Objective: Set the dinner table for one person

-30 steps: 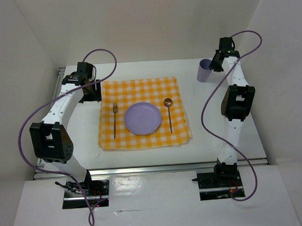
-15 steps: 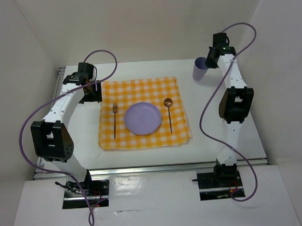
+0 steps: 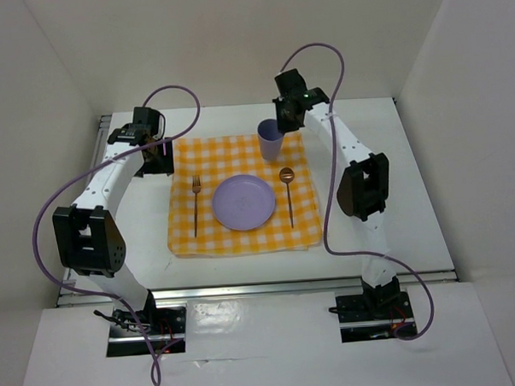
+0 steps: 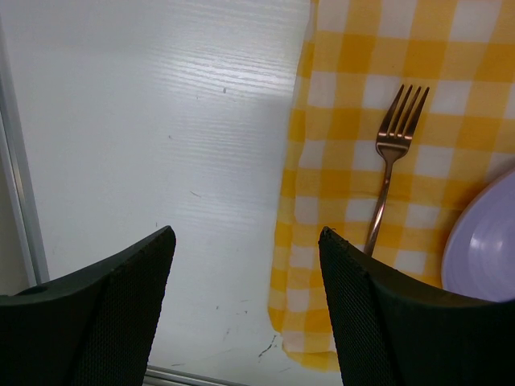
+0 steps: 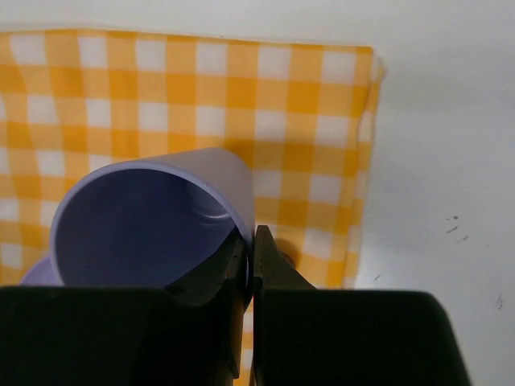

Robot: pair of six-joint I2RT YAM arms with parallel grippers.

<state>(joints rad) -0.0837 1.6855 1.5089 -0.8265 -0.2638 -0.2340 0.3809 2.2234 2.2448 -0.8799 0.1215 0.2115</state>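
Note:
On the white dinner table (image 3: 394, 187) lies a yellow-and-white checked cloth (image 3: 242, 232) with a lilac plate (image 3: 242, 201) at its middle, a copper fork (image 3: 195, 202) (image 4: 392, 161) to the left and a copper spoon (image 3: 287, 192) to the right. My right gripper (image 3: 282, 122) (image 5: 253, 241) is shut on the rim of a lilac cup (image 3: 270, 139) (image 5: 153, 225), one finger inside and one outside, over the cloth's far right part. My left gripper (image 3: 157, 150) (image 4: 245, 297) hangs open over bare table beside the cloth's left edge, holding nothing.
Silver rails run along the table's left edge (image 3: 99, 140) and near edge (image 3: 262, 287). White walls enclose the back and both sides. A purple cable loops above each arm.
My right arm has carried the lilac cup from the table's far right corner leftward to above the cloth's far right part. The left arm has not moved.

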